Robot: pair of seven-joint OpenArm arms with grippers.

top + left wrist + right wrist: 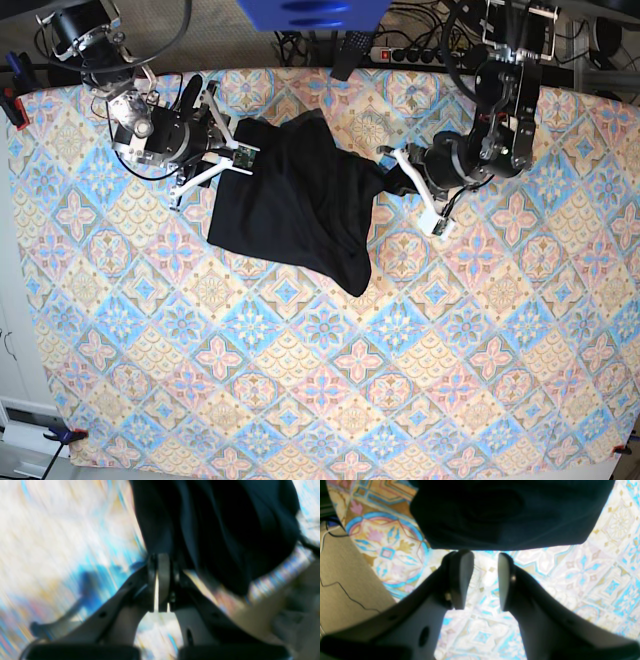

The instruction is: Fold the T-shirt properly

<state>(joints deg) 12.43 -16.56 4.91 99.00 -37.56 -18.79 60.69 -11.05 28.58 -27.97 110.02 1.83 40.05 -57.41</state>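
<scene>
Left pincer [160,562] clamped on T-shirt [295,200] edge, arm angled low; right pincer [480,577] spread, hovering beside cloth.

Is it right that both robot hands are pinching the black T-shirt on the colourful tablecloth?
Not quite. Only the left gripper pinches the black T-shirt; its fingers are shut on a fold of cloth, as the left wrist view shows. In the right wrist view, the right gripper has its fingers apart with nothing between them, just beside the shirt's edge. The colourful tablecloth part is right.
</scene>
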